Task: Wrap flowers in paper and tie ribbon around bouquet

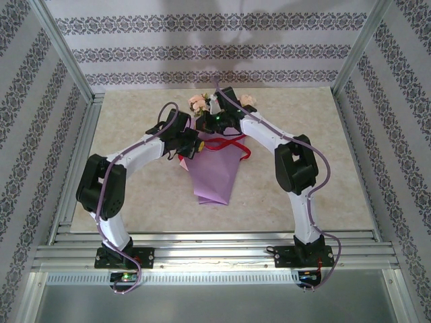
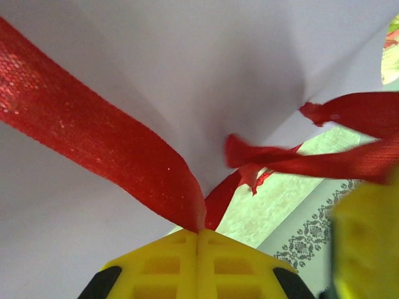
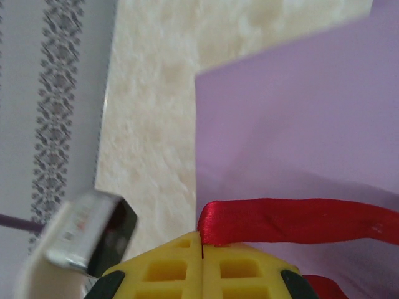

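The bouquet lies in the middle of the table as a purple paper [image 1: 214, 176] cone, its tip toward the arms. Pink and peach flowers [image 1: 198, 103] stick out at its far end. The red ribbon [image 1: 229, 144] crosses the cone's upper part and loops off to the right. Over that spot my left gripper [image 1: 191, 144] and right gripper [image 1: 209, 128] meet close together. In the left wrist view the yellow jaws of the left gripper [image 2: 199, 232] are shut on the ribbon [image 2: 93, 143], against the paper [image 2: 206, 68]. My right gripper [image 3: 201, 237] is shut on a ribbon [image 3: 293, 221] end that runs right over the paper [image 3: 299, 124].
The beige table [image 1: 135, 195] is fenced by patterned walls and an aluminium frame [image 1: 202, 245] at the near edge. A yellow finger of the right gripper [image 2: 368, 243] sits close by in the left wrist view; part of the left arm [image 3: 81, 240] shows in the right wrist view.
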You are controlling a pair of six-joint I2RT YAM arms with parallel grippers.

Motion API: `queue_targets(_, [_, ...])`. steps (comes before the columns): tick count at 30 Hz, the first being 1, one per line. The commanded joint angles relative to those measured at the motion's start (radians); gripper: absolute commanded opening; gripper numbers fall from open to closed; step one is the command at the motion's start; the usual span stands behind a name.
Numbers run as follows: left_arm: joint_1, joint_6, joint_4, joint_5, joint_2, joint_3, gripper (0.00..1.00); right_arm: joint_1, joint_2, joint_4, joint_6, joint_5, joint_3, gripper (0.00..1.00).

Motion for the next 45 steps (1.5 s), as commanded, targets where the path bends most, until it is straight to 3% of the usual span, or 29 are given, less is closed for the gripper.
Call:
queue_targets(1, [-0.003,0.046,0.003,-0.015,-0.04,-0.013,0.0,-0.004,-0.025,-0.099,-0.072,-0.062,-0.048,0.0])
queue_targets(11, [0.001,0.046,0.041,-0.017,-0.048,-0.054,0.0,-0.013,-0.085,-0.212,-0.131,-0.168,-0.112,0.0])
queue_targets(12, [0.002,0.048,0.042,-0.019,-0.046,-0.051,0.0,-0.014,-0.089,-0.22,-0.135,-0.166,-0.111,0.02])
queue_targets(16, [0.002,0.051,0.037,-0.019,-0.044,-0.042,0.0,-0.033,-0.104,-0.238,-0.134,-0.143,-0.106,0.29])
queue_targets(19, [0.004,0.053,0.034,-0.018,-0.043,-0.037,0.0,-0.048,-0.117,-0.24,-0.127,-0.124,-0.09,0.37])
queue_targets(25, [0.012,0.055,0.032,-0.011,-0.039,-0.028,0.0,-0.077,-0.157,-0.25,-0.117,-0.057,-0.063,0.4])
queue_targets(29, [0.014,0.055,0.032,-0.01,-0.037,-0.025,0.0,-0.129,-0.166,-0.274,-0.085,0.086,-0.088,0.43])
queue_targets(38, [0.016,0.057,0.032,-0.005,-0.031,-0.018,0.0,-0.164,0.043,-0.318,0.033,0.158,0.102,0.44])
queue_targets(45, [0.02,0.06,0.035,-0.003,-0.024,-0.007,0.0,-0.15,0.077,-0.331,0.171,0.228,0.13,0.45])
